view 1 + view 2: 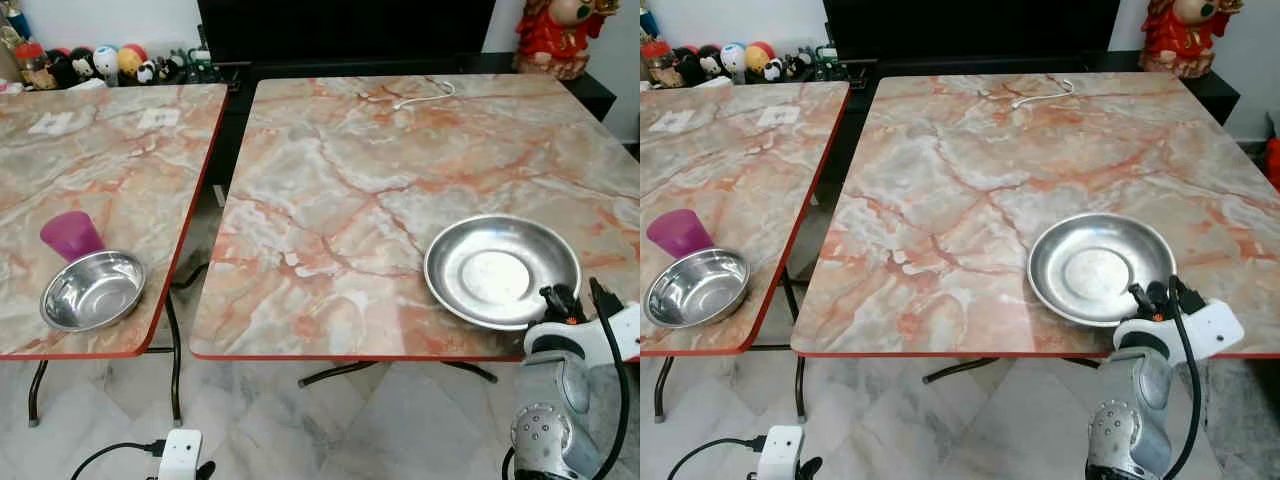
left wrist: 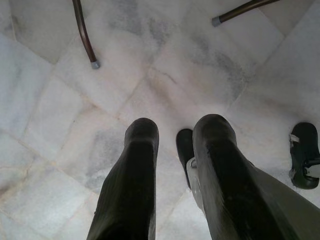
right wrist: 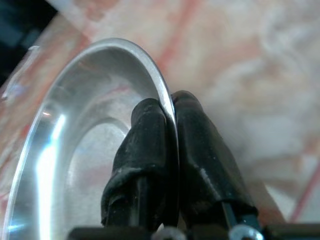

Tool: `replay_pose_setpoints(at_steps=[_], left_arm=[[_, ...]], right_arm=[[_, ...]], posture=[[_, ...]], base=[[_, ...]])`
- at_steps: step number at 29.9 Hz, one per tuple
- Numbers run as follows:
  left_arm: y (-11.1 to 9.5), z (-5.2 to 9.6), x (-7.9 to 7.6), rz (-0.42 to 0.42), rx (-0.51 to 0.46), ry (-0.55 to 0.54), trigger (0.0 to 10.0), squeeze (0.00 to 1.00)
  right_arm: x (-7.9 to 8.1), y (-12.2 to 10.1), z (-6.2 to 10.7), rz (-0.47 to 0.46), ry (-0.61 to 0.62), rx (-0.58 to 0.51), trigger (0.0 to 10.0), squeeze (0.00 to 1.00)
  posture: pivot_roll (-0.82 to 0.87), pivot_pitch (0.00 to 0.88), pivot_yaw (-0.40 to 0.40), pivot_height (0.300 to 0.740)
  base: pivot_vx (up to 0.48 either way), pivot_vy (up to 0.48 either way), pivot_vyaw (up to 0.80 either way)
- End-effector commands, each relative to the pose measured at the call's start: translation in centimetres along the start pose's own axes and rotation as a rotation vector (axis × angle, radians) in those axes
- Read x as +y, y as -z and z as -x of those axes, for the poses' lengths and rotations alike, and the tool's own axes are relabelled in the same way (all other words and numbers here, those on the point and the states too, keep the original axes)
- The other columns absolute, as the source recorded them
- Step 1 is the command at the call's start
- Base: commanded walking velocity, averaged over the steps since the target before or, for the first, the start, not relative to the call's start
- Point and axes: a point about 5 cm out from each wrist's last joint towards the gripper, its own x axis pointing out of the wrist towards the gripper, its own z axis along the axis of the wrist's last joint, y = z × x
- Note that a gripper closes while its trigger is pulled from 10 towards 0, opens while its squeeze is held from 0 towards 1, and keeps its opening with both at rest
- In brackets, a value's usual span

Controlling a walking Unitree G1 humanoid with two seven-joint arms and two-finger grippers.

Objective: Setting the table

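Observation:
A round steel plate lies near the front right of the larger marble table. My right gripper is shut on the plate's near rim; in the right wrist view the rim sits pinched between the two black fingers. On the left marble table a steel bowl rests near the front edge, with a purple cup upright just behind it. My left gripper hangs low over the floor, its fingers a little apart and holding nothing.
A white cable lies at the far side of the larger table. Toys and figurines line the back left; a red figure stands back right. A gap separates the tables. The white box and cable above the floor are part of my left arm.

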Motion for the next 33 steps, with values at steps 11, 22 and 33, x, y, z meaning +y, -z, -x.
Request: replay_pose_setpoints(at_steps=[11, 22, 33], left_arm=[[0.7, 0.2, 0.0, -0.024, 0.019, 0.007, 10.0, 0.0], [0.9, 0.3, 0.0, -0.018, 0.02, 0.004, 10.0, 0.0], [0.5, 0.2, 0.1, -0.011, 0.015, 0.003, 10.0, 0.0]], right_arm=[[-1.0, -0.1, -0.4, -0.01, 0.075, -0.009, 10.0, 1.0], [-0.3, -1.6, 0.6, 0.119, 0.024, -0.1, 10.0, 0.0], [5.0, -3.7, 2.4, 0.464, -0.311, -0.3, 10.0, 0.0]], posture=[[-0.1, 0.113, 0.035, 0.74], [-0.1, 0.114, 0.028, 0.74], [-0.12, 0.113, 0.031, 0.74]], base=[[0.0, 0.0, 0.0], [0.0, 0.0, 0.0], [0.0, 0.0, 0.0]])
